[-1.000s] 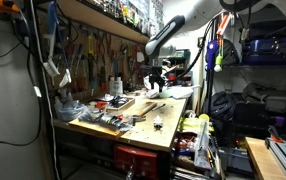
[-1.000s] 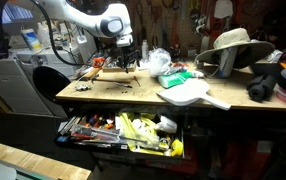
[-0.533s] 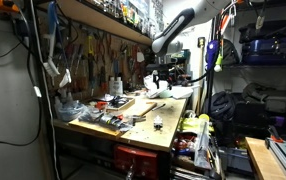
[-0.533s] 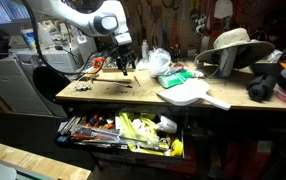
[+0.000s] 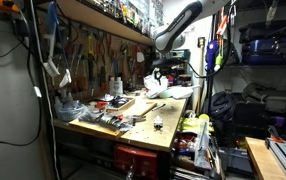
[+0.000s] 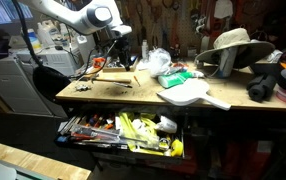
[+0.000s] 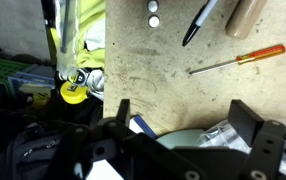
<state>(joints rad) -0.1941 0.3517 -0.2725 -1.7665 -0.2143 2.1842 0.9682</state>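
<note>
Since before, we've lifted our gripper (image 7: 183, 128) higher above the workbench (image 7: 143, 70); jaws wide, empty, clearing the screwdriver (image 7: 238, 60) lying loose below.

A wide-brimmed straw hat (image 6: 228, 45) sits at one end of the desk (image 6: 98, 92). A white paddle-shaped board (image 6: 191, 96) lies flat near the front edge. Below, a drawer (image 6: 108, 146) hangs open, crammed with hand tools and yellow bits (image 6: 138, 128). In an exterior view, pliers and other hanging tools (image 5: 91, 55) line the wall behind, and a red toolbox (image 5: 133, 158) stands underneath.
</note>
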